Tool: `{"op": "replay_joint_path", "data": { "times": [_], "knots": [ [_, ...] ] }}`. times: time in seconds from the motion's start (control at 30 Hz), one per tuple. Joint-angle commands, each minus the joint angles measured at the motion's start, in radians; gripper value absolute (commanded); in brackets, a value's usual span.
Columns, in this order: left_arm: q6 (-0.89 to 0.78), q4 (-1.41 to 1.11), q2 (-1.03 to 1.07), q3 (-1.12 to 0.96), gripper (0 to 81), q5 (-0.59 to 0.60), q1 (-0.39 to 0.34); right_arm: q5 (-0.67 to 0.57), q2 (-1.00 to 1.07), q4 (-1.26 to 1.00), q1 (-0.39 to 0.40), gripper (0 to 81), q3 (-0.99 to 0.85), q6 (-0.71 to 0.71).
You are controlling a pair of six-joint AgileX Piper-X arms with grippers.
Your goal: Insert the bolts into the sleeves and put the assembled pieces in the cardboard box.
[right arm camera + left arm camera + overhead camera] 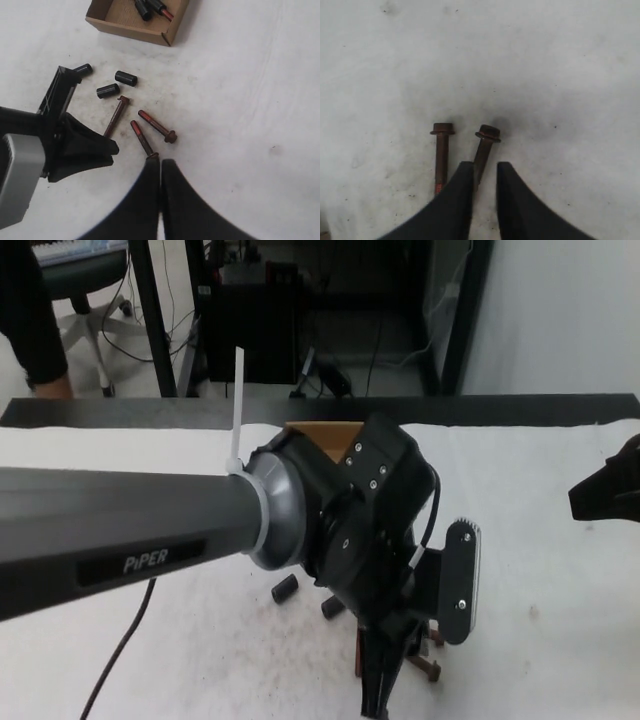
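Left gripper (485, 164): jaws narrowly parted around bolt (487, 134) shank, head pointing away, long axis along jaws (seemingly unclamped). Right gripper (160, 161): jaws pressed together, empty.

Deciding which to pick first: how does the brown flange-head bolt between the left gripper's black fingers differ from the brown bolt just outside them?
The slanted brown flange-head bolt runs into the open gap of the left gripper; the straight brown bolt lies outside, alongside one black finger. The slanted bolt's tip is hidden by a finger; the straight bolt's reddish tip shows. Both heads point away from the gripper.
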Motion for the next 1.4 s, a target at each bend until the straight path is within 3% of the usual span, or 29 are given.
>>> {"op": "replay_joint_path", "data": {
  "times": [0.0, 0.53, 1.37],
  "knots": [
    [0.001, 0.009, 0.022, -0.004, 29.2, 0.013, -0.001, -0.011, -0.007, 0.000, -0.002, 0.8, -0.002, -0.005],
    [0.039, 0.016, 0.220, -0.177, 31.0, -0.018, -0.001, -0.049, -0.011, 0.002, -0.002, 0.8, -0.002, -0.005],
    [0.038, 0.072, 0.289, -0.162, 31.0, 0.031, -0.014, -0.049, -0.019, 0.013, -0.002, 0.8, -0.002, -0.005]
  ]
}}
